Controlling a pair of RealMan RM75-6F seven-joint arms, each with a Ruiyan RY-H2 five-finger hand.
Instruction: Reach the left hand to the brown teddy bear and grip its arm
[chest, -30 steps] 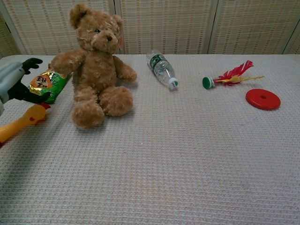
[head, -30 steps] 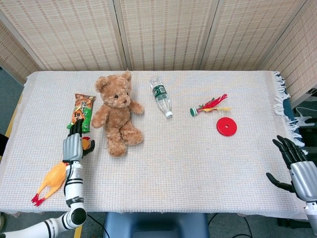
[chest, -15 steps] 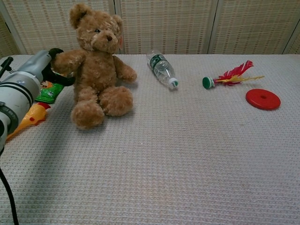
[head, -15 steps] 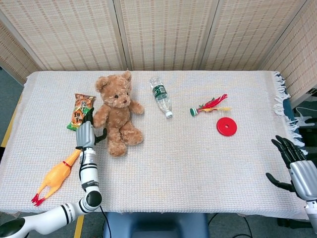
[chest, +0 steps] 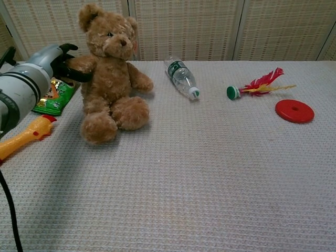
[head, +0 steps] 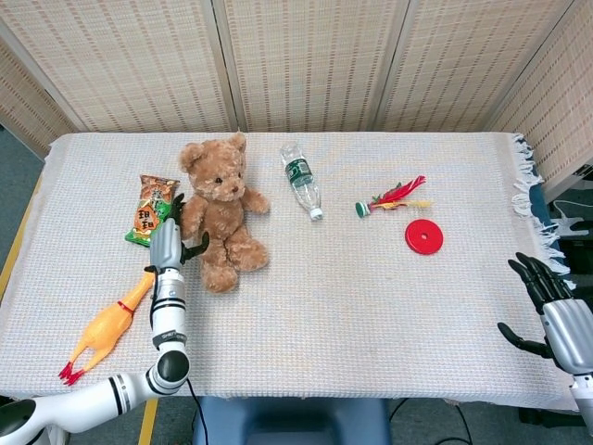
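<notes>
One brown teddy bear (head: pixel 220 213), curly plush fur, sits upright toward the table's back-left, legs out front, facing the robot. Left hand (head: pixel 168 235) is at the bear's arm on the snack-pack side: dark fingers (chest: pixel 67 49) curve over the top & the thumb under it, so they wrap the arm; can't tell how firmly they press. Grey-white forearm runs back to the near-left edge.

Just left of the bear: 1 snack pack (head: pixel 154 208), glossy foil, orange top & green bottom, lying flat, partly behind the hand in chest view. Nearer the front-left: 1 rubber chicken (head: pixel 104 325), smooth yellow-orange body w/ red feet, lying on its side beside the forearm.

Right of the bear: 1 clear plastic bottle (head: pixel 301 181), green label, white cap, lying down, cap end toward the robot; can't tell what's inside. Further right: 1 shuttlecock (head: pixel 393 197) w/ red & yellow feathers & a green base, & just in front of it 1 flat red disc (head: pixel 423 236).

Table cloth (head: pixel 371 306) is off-white, waffle-weave, fringed at the right edge. Right hand (head: pixel 554 310) hangs off the table's right-front corner, fingers apart, holding nothing.
</notes>
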